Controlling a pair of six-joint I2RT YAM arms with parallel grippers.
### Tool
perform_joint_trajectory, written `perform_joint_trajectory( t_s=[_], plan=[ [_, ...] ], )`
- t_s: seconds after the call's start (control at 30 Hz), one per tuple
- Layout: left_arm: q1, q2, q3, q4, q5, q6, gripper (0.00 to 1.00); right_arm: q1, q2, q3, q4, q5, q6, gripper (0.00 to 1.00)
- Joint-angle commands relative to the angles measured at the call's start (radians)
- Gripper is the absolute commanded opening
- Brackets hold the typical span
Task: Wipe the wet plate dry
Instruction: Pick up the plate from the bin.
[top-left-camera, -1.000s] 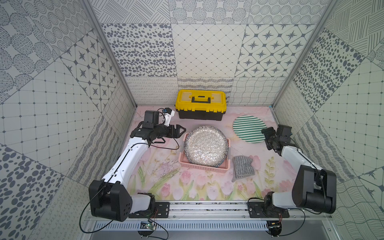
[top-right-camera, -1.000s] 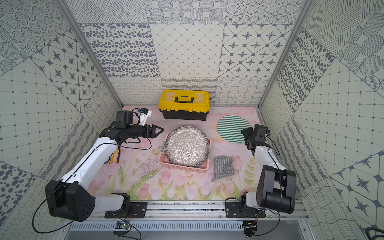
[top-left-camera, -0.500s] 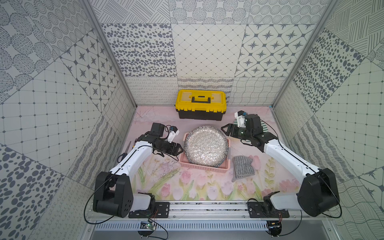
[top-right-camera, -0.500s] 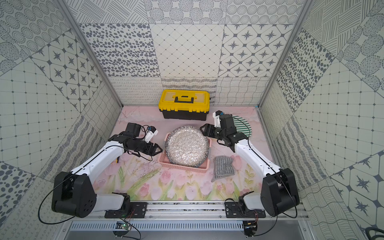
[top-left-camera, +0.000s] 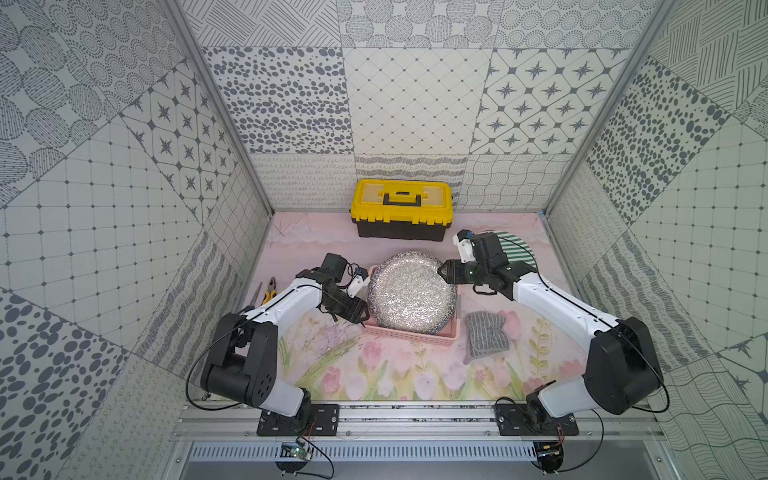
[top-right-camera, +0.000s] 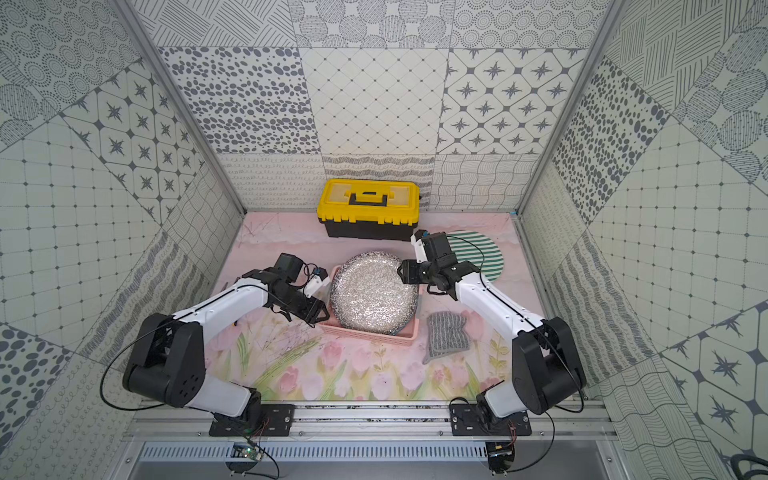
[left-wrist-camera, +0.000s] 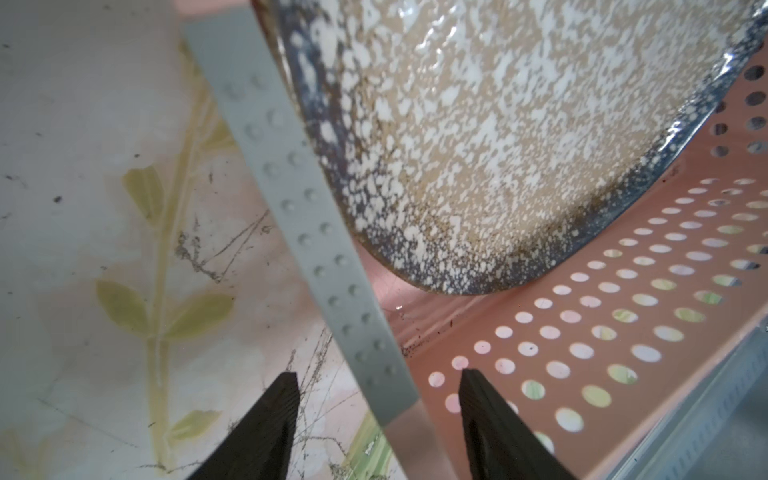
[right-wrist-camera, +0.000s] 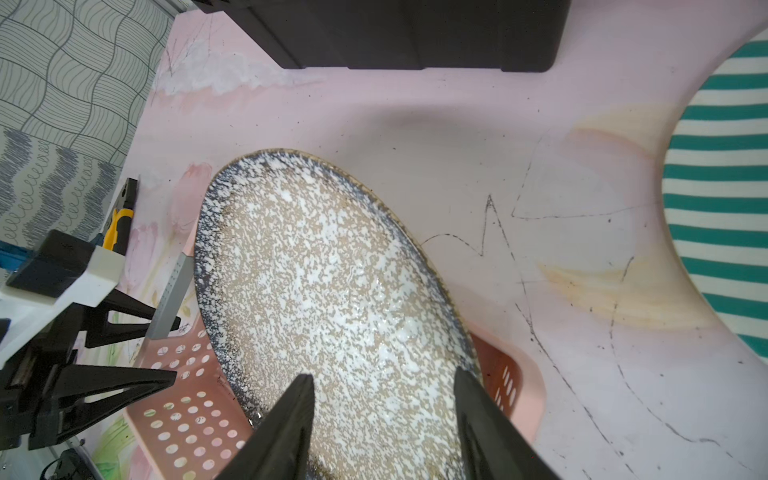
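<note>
Right tool (top-left-camera: 441, 272) reached tilted plate (top-left-camera: 411, 293); left tool (top-left-camera: 362, 318) too, both apart.

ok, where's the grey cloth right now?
In both top views the grey cloth lies on the mat on the robot's right side, next to the pink basket that holds the plate.

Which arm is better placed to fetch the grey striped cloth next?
Right, probably. The grey striped cloth lies beside the pink perforated basket on that arm's side, near the right pincer. The left pincer stands at the basket's far side, with the speckled round plate between.
</note>
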Motion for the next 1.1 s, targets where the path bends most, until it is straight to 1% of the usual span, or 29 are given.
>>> perform_joint_trajectory(
  t_s=[0.0,0.27,0.5,0.57,0.77,1.07],
  plan=[
    [-0.019,0.038,0.019,0.022,-0.025,-0.038,0.64,0.001,0.02,-0.017,-0.005,0.027,-0.037,0.58],
    [-0.023,0.06,0.023,0.03,-0.016,-0.072,0.62,0.002,0.0,-0.071,-0.015,0.022,-0.057,0.63],
    [-0.031,0.066,0.028,0.033,-0.015,-0.081,0.61,0.002,0.018,-0.1,-0.007,-0.013,-0.071,0.65],
    [-0.033,0.069,0.027,0.033,-0.014,-0.082,0.61,0.002,0.029,-0.102,0.004,-0.037,-0.079,0.65],
    [-0.036,0.083,0.029,0.033,-0.006,-0.088,0.59,0.002,0.084,-0.087,0.041,-0.164,-0.093,0.64],
    [-0.046,0.091,0.027,0.043,0.009,-0.096,0.58,-0.006,0.181,-0.052,0.054,-0.273,-0.116,0.64]
  ],
)
